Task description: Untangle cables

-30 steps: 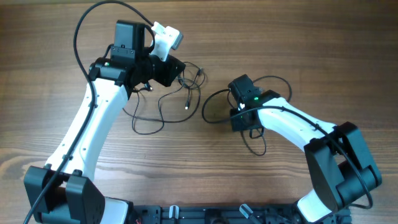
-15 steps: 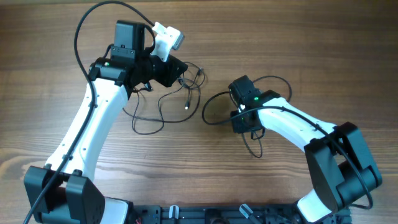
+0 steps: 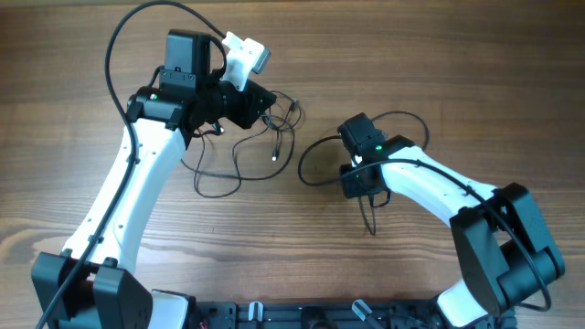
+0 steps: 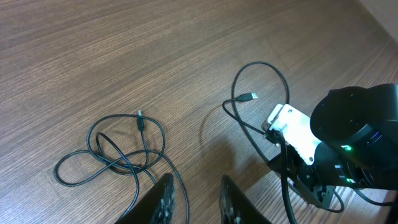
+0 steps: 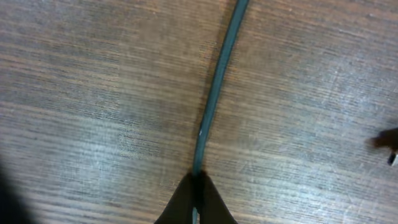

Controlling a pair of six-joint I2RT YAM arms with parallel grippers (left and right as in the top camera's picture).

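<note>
The left claw [image 4: 198,196] is open, with its two fingers apart. A strand of the left cable [image 4: 122,163] runs well below them. That cable lies in loose loops on the wooden table [image 3: 256,247]. The right claw [image 5: 196,186] is pinched tight on the right cable [image 5: 214,93], which curls in a big loop beside it.

No text, label, brand, number or sign could be read in any view: not on the arms, the cables or the table.
</note>
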